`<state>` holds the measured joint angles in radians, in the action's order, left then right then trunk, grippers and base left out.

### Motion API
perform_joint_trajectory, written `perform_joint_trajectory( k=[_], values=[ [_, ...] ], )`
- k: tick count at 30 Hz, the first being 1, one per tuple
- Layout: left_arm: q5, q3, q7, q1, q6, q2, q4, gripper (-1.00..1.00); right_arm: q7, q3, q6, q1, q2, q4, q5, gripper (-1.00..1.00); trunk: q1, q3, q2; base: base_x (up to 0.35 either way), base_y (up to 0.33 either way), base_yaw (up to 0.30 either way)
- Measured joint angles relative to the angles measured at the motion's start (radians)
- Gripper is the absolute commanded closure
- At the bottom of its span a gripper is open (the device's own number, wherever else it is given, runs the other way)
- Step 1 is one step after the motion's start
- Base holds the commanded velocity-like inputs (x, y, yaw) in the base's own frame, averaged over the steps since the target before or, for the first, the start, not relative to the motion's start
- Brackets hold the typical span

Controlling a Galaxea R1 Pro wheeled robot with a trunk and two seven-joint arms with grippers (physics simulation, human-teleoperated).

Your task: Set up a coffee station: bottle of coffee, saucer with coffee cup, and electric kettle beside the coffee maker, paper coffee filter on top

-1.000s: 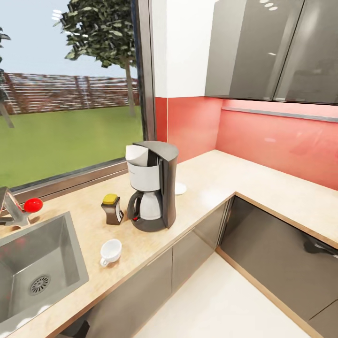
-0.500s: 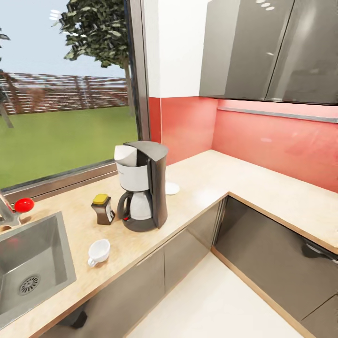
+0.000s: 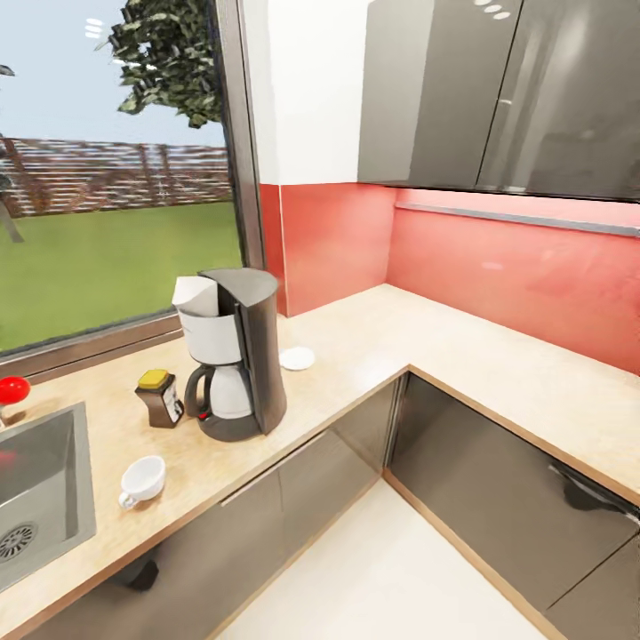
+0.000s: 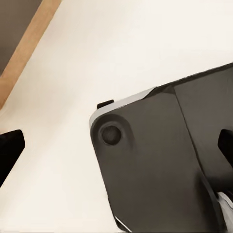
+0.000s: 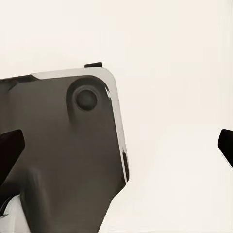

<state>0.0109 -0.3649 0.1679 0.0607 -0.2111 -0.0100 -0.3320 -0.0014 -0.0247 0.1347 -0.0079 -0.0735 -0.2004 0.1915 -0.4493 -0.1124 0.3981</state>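
Observation:
The coffee maker (image 3: 233, 356) stands on the kitchen countertop (image 3: 418, 342) by the window, its carafe facing left. The bottle of coffee (image 3: 160, 398) stands upright just to its left. Nearer the counter's front edge, the coffee cup (image 3: 142, 480) sits on the bare worktop. The saucer (image 3: 297, 358) lies behind and to the right of the machine, with nothing on it. The electric kettle and the kitchen shelf are out of view. My left gripper (image 4: 116, 148) and right gripper (image 5: 116, 145) are both open, hanging over the white floor and my dark base.
A steel sink (image 3: 36, 489) is set into the counter at the far left, with a red tap knob (image 3: 12, 389) behind it. The worktop turns a corner and runs along the red backsplash (image 3: 498, 267) to the right. Grey wall cabinets (image 3: 498, 89) hang above.
The camera has swung to the right, so the whole counter scene sits further left in the picture. Nothing on the counter has moved.

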Motion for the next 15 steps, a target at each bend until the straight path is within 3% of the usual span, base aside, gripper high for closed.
perform_joint_trajectory(
  k=[4, 11, 15],
  values=[
    [-0.005, 0.000, 0.132, -0.001, -0.001, 0.000, 0.001, -1.00, 0.000, 0.000, 0.000, 0.000, 0.000, 0.000, 0.000, -1.00, 0.000, 0.000, 0.000, 0.090, -0.269, 0.000],
    [-0.005, 0.000, 0.149, 0.000, -0.001, 0.000, 0.002, -1.00, 0.000, -0.001, 0.000, 0.000, 0.001, 0.000, 0.000, -1.00, 0.000, 0.000, 0.000, 0.107, -0.269, 0.004],
    [-0.008, 0.000, 0.150, 0.001, -0.001, 0.000, 0.001, -1.00, 0.000, -0.002, 0.000, 0.000, 0.002, 0.001, -0.001, -1.00, 0.000, 0.000, 0.000, 0.063, -0.269, 0.148]
  ],
)
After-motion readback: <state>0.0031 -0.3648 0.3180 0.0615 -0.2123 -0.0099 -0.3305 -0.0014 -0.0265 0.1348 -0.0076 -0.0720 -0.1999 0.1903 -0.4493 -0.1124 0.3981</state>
